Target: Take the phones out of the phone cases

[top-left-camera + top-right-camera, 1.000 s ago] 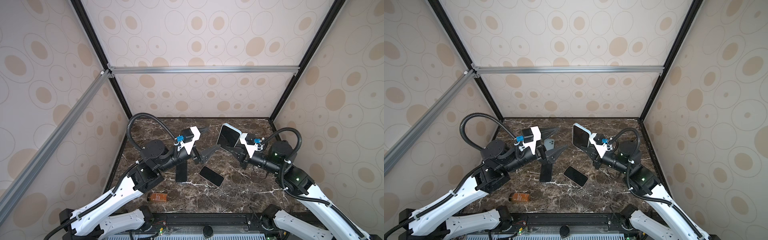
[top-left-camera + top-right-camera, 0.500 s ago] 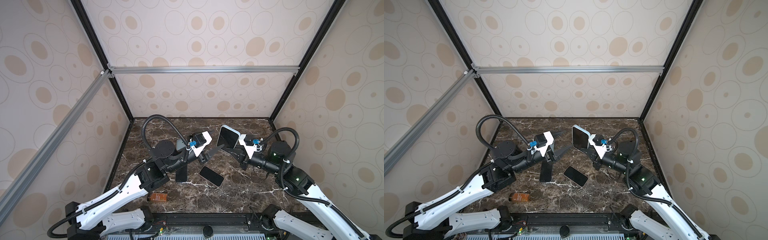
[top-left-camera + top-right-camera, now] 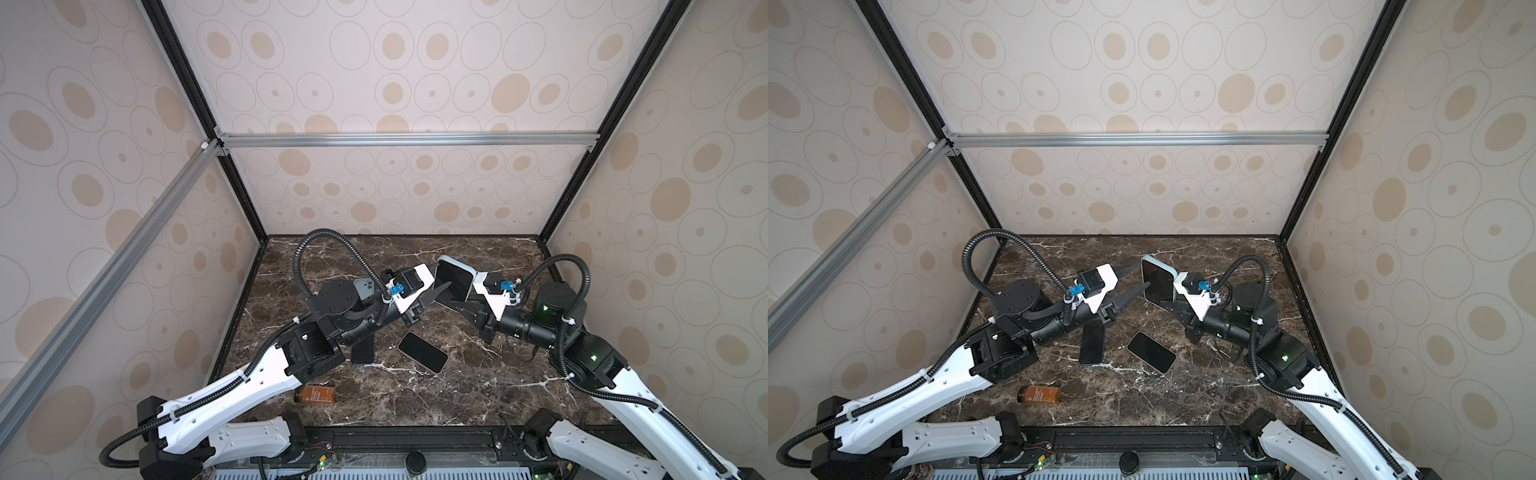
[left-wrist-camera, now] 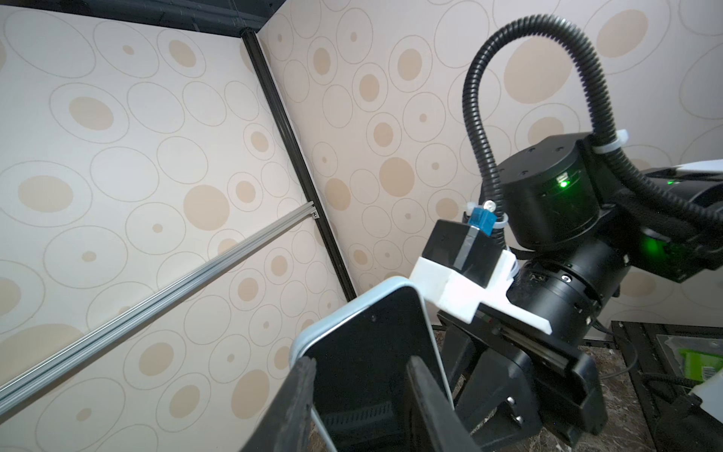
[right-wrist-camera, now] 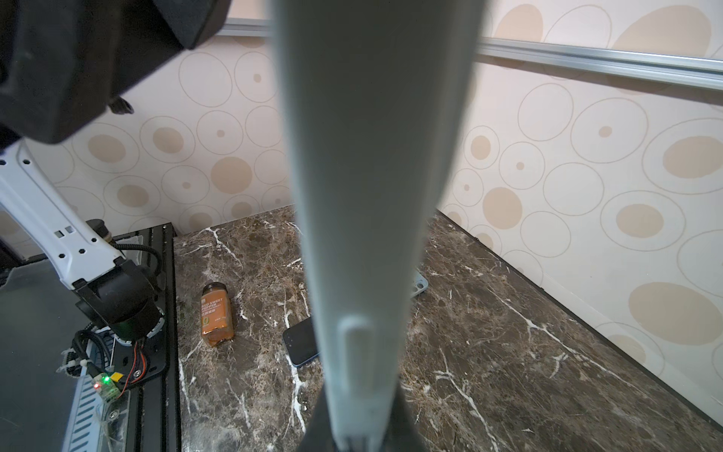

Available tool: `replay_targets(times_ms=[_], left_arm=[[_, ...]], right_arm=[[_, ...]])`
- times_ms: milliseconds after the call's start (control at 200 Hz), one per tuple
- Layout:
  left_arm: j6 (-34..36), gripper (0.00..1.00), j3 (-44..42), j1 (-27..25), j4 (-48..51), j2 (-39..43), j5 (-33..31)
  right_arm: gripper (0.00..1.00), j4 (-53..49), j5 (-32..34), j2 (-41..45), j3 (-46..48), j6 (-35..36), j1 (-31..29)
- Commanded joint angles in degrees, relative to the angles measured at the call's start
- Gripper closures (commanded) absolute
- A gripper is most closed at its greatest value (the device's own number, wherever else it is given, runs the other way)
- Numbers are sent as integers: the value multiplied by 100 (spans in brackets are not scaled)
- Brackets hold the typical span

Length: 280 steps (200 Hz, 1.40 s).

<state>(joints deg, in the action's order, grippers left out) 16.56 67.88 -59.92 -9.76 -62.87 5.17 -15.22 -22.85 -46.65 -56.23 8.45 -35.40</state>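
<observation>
Reaching in from the 5 o'clock corner toward 11 o'clock with the right arm [image 3: 615, 374], wrist lifted clear of the desk [image 3: 1204, 386]. Pinching the lower end of the phone case [image 5: 371, 156] between the pressed-together fingers of the right end effector [image 5: 364, 434], the phone [image 3: 1158, 282] seated inside, dark screen near upright, above the desk at 12 o'clock from centre.

Stretching from 7 o'clock toward 2 o'clock with the left arm [image 3: 257, 374], cable [image 3: 984, 245] looped high. Keeping the fingers of the left end effector [image 3: 1139, 277] parted, tips at the case's 9 o'clock edge; cannot tell whether touching.

Below, flat on dark marble: a loose phone [image 3: 1151, 352] at centre, a second loose phone [image 3: 1091, 345] at its 9 o'clock, a spice bottle [image 3: 1039, 395] on its side at 7 o'clock, a grey phone-shaped piece [image 3: 365, 287] at 10 o'clock. All round: beige oval-printed walls [image 3: 374, 62], black corner posts [image 3: 232, 187], aluminium rails [image 3: 395, 139].
</observation>
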Motion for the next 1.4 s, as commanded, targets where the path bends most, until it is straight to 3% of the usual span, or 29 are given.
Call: replay_targets(times_ms=[0, 565, 1245, 1395], left_arm=[[234, 64, 291, -81, -123, -22, -130], [282, 61, 304, -138, -229, -102, -445], [295, 66, 481, -208, -53, -330, -443], [278, 59, 335, -222, -212, -247, -640]], right_arm=[[100, 350, -270, 95, -118, 145, -42], [100, 301, -157, 222, -46, 180, -50], [100, 134, -299, 118, -151, 128, -47], [100, 169, 126, 199, -119, 9, -45]])
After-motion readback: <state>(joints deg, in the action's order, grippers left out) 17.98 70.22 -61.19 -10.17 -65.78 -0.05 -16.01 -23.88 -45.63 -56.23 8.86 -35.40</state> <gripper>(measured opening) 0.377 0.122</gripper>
